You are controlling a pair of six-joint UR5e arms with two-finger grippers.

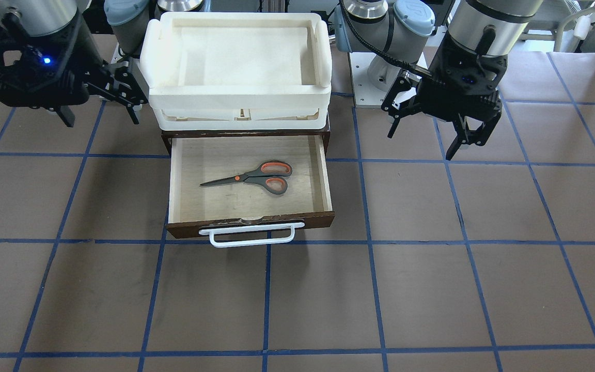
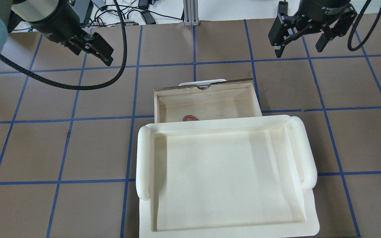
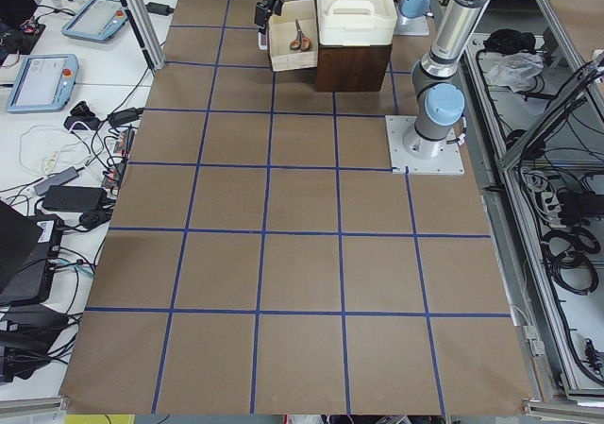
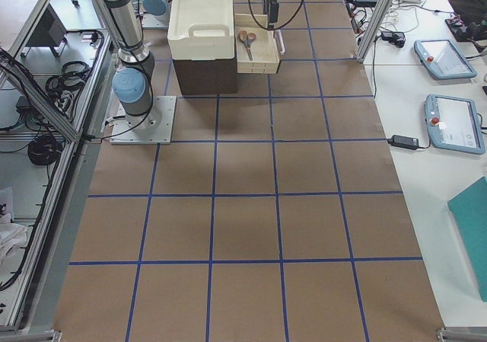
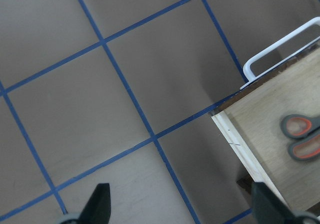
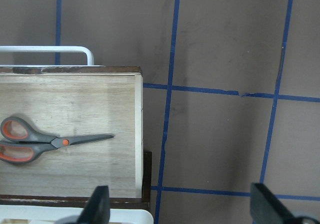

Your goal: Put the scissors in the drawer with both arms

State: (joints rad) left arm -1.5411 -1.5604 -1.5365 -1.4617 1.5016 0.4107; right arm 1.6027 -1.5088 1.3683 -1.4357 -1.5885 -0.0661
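The scissors point(image 1: 256, 178) lie flat inside the open wooden drawer point(image 1: 173, 178), blades pointing to the view's left. In the overhead view only an orange-lined handle loop point(image 2: 190, 118) shows past the tray's rim. The scissors also show in the left wrist view point(image 5: 300, 136) and the right wrist view point(image 6: 45, 141). My left gripper point(image 1: 421, 144) is open and empty above the table beside the drawer. My right gripper point(image 1: 102, 121) is open and empty on the drawer's other side. Neither gripper touches the drawer.
A cream-white plastic tray point(image 1: 235, 95) sits on top of the dark brown cabinet point(image 3: 349, 65) that holds the drawer. The drawer's white bar handle point(image 1: 251, 240) sticks out at the front. Brown table surface with blue grid lines lies all around.
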